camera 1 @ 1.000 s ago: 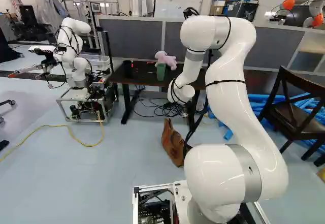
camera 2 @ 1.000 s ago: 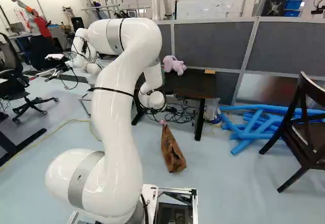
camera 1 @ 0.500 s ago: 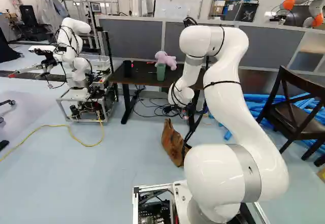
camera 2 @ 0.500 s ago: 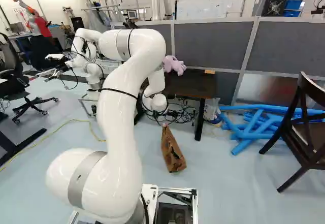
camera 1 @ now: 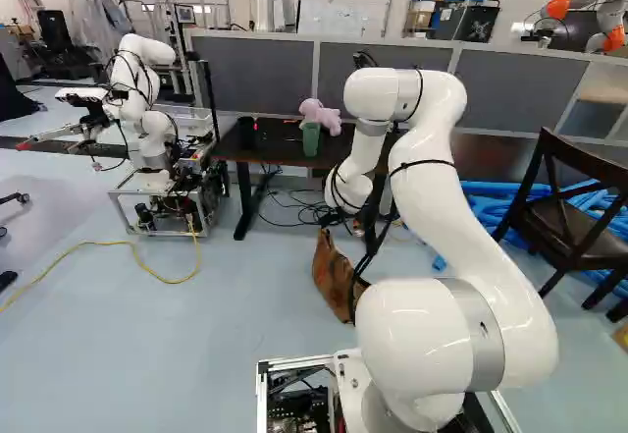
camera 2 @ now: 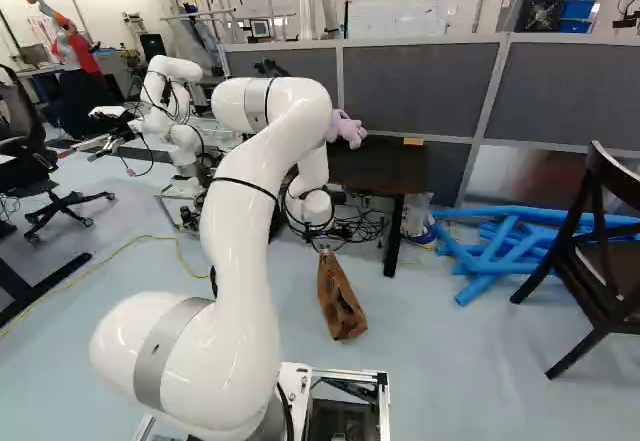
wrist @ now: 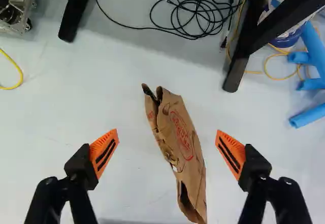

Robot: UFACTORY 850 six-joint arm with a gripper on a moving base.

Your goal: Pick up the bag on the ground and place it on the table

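Bag [wrist: 183,137] lies between, probably below, parted fingers [wrist: 104,152].

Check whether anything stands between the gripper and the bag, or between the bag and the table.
Nothing visible stands between the open gripper and the brown bag. Toward the table, black cables lie on the floor between its legs, but nothing visible stands upright in the way.

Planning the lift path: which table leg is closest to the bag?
The leg on the blue tubes' side, beside the yellow cable. In the wrist view its foot ends nearer the bag than the other leg's.
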